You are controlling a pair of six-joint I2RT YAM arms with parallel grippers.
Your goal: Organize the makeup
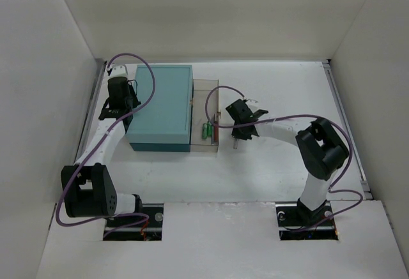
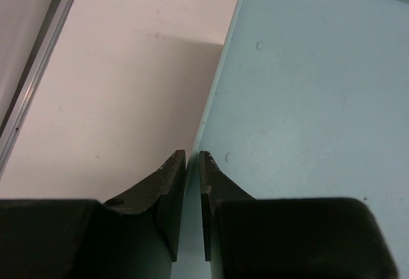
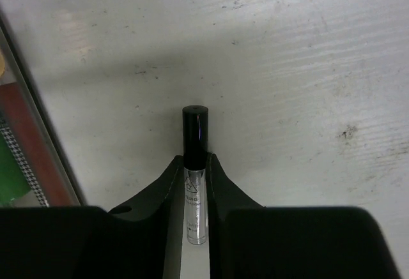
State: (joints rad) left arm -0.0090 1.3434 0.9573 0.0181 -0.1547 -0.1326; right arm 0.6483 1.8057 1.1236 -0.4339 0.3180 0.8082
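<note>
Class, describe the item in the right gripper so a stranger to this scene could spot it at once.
Find the big teal box, its clear drawer open to the right. Just past the drawer, the right gripper pinches a slim vial. Unlike the green and red items in the drawer, it has a glossy black cap and clear, silvery body.

The left arm stretches up the left of the frame, the left gripper with its fingers nearly touching. The right arm bends leftward toward centre, the right gripper pinched on a tube.
</note>
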